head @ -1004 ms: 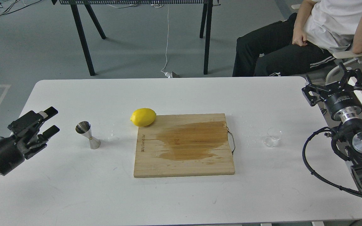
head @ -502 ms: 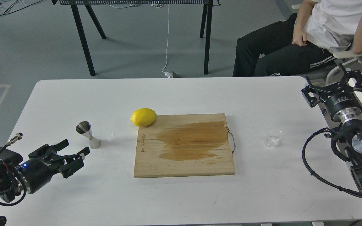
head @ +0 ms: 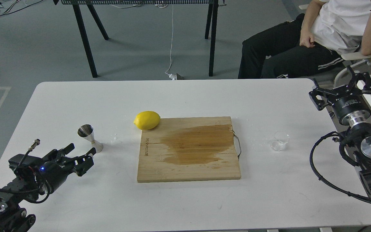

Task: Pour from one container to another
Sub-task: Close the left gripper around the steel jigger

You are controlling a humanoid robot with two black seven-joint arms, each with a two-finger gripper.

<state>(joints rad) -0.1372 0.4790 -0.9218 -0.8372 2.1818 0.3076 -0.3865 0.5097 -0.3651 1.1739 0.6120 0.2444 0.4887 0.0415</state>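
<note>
The steel jigger (head: 90, 138) stands upright on the white table (head: 185, 96), left of the board. My left gripper (head: 82, 150) lies low just in front of and left of it, open, with its fingertips close to the jigger's base and nothing between them. The tiny clear cup (head: 279, 141) stands upright to the right of the board. Whether it holds anything cannot be told. My right gripper (head: 340, 83) is open at the table's far right edge, well behind and to the right of the cup.
A wooden cutting board (head: 188, 149) with a wide wet stain fills the middle, with a lemon (head: 147, 120) at its back left corner. Water drops (head: 116, 140) lie beside the jigger. A seated person (head: 317, 38) is behind the table's right end.
My left gripper dropped from beside the jigger's left to low on the table, then crept right and forward toward the jigger's base. The right gripper barely moved.
</note>
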